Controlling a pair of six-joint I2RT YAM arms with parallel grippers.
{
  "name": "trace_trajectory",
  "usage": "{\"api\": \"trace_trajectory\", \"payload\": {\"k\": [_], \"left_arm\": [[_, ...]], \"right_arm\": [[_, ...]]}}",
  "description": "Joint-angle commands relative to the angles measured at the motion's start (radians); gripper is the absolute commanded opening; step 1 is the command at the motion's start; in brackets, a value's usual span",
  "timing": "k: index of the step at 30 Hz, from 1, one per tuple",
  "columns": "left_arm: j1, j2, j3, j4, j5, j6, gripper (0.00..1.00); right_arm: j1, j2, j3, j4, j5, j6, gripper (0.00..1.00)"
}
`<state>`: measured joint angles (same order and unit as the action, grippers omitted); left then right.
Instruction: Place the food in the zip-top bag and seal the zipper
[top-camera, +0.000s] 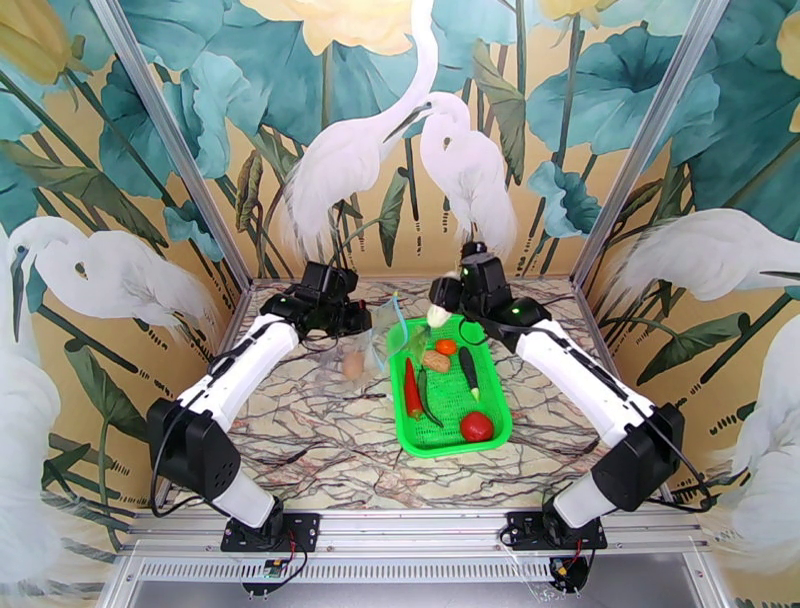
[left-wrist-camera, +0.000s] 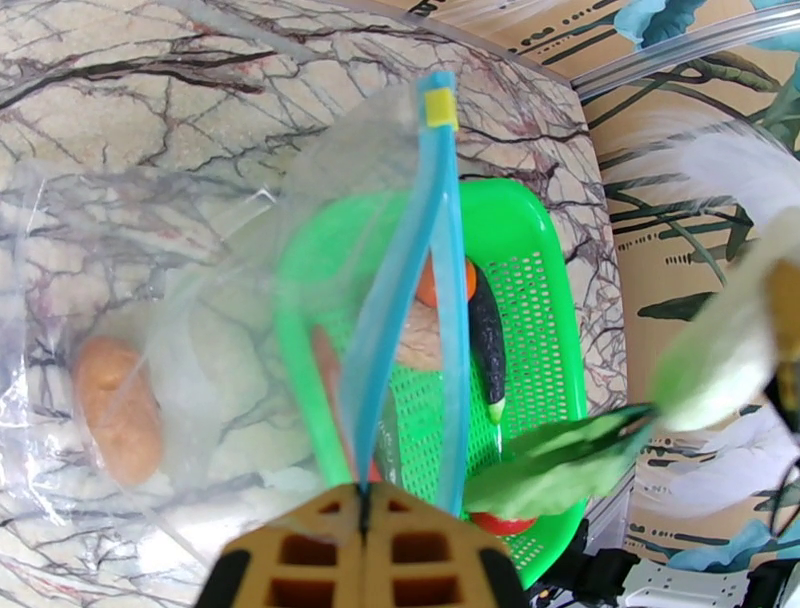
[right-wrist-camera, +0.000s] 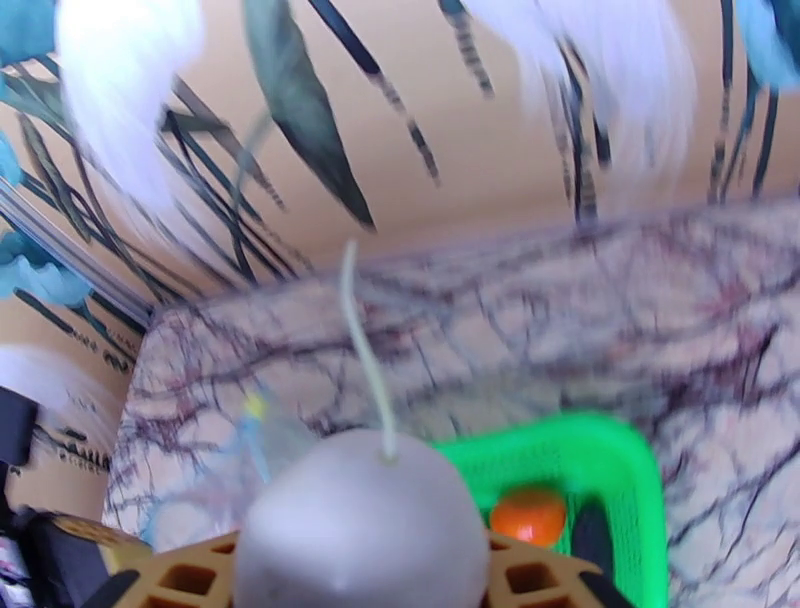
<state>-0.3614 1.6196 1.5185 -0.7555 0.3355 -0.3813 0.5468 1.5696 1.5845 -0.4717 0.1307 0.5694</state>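
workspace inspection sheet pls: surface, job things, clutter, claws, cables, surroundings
surface: marble-pattern table, no spills seen
job's things: zip-top bag held up, mouth open, one potato inside; zipper unsealed; white radish in the air; chili, green pepper, second potato, orange, eggplant and tomato lie in the green basket
clutter: nothing seen
claws: left claw shut on the bag's mouth edge; right claw shut on the radish, above the basket's far end
cables: black cable loops along the left arm
surroundings: heron-wallpaper walls, metal frame posts
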Motion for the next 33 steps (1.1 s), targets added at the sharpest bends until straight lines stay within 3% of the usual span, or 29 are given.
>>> {"api": "trace_trajectory", "payload": {"k": [1, 16, 33], "left_arm": [[-0.011, 0.021, 0.039, 0.011, 0.027, -0.015, 0.00], [-0.026, 0.059, 0.153, 0.064, 0.080, -0.059, 0.00], [-0.027, 0.049, 0.144, 0.138, 0.067, -0.100, 0.00]], "right_arm": [[0.013, 0.015, 0.094, 0.031, 0.074, -0.088, 0.31], [0.085, 0.183, 0.184, 0.052, 0.086, -0.129, 0.31], [0.139, 0.260, 0.196, -0.078, -0.129, -0.009, 0.32]]}}
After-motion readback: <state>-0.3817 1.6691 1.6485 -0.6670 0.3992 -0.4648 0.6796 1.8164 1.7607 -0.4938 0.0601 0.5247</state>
